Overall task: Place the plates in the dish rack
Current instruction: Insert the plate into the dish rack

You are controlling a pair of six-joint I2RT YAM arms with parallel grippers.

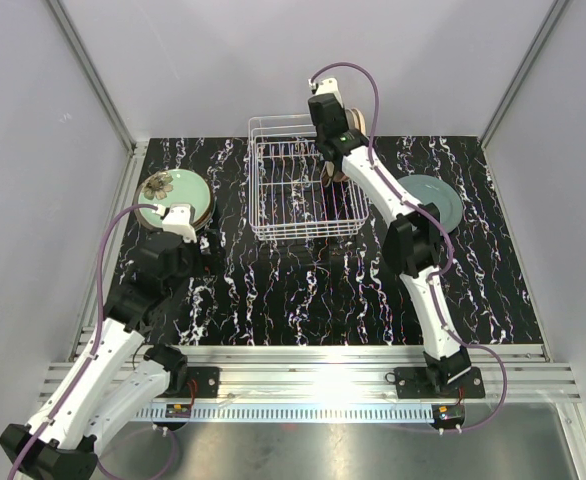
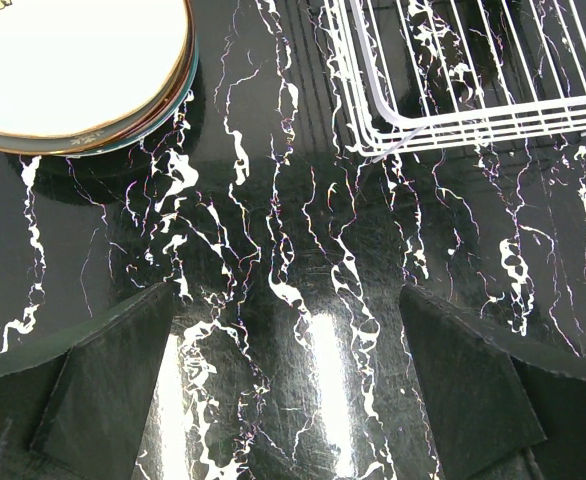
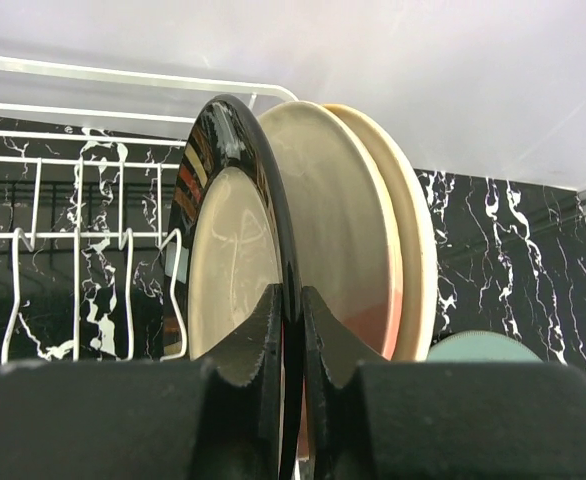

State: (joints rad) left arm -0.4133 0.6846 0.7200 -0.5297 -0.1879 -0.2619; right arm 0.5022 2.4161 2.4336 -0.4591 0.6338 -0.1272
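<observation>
Marbled table point(image 1: 303, 290), right tool point(image 3: 291, 296) pinching dark-rimmed plate point(image 3: 231, 270), wrist view only

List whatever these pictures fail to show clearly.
Dark-rimmed plate: right wrist view, the right tool hides its bottom edge, so its seating in the rack is unknown.
Stack of plates: left wrist view, cut off by the top edge; count unclear.
Grey-green plate: top view, the right arm covers its left side.

Glossy plates point(image 3: 343, 250), wire dish rack point(image 1: 309, 230) (white-coated), shiny marbled table point(image 2: 293, 260).
</observation>
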